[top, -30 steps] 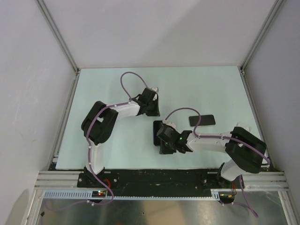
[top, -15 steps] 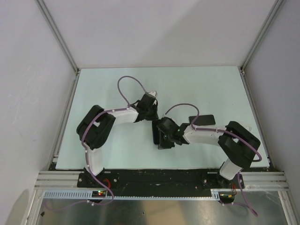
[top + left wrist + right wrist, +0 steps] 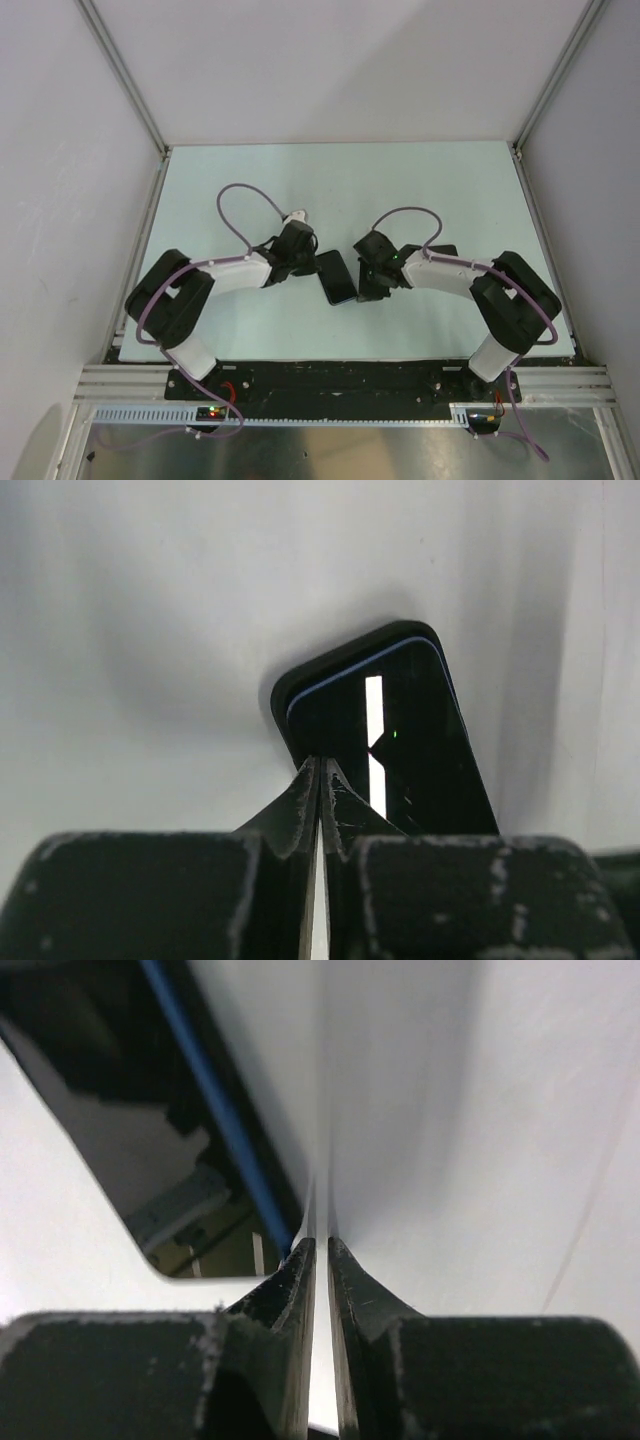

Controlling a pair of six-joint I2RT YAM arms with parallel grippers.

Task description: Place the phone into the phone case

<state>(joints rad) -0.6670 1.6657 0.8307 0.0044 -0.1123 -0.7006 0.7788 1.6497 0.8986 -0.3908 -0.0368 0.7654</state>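
The phone [image 3: 336,277] lies screen up in the middle of the table. In the left wrist view its glossy screen [image 3: 420,750] has a thin blue line round it and a matte black rim outside that. A second flat black slab [image 3: 443,254] lies to the right, half hidden by the right arm. I cannot tell whether the rim or this slab is the phone case. My left gripper [image 3: 313,264] is shut, its tip [image 3: 321,762] at the phone's left corner. My right gripper [image 3: 363,284] is shut with nothing between its fingers, its tip [image 3: 322,1242] beside the phone's [image 3: 120,1080] blue edge.
The pale green mat [image 3: 250,190] is fenced by white walls and metal posts. Purple cables loop above both wrists. The arm bases stand on a black rail [image 3: 330,378] at the near edge.
My right gripper has moved to the phone's right side. My left gripper has swung nearer, to the phone's left end. The phone has shifted slightly away and turned.
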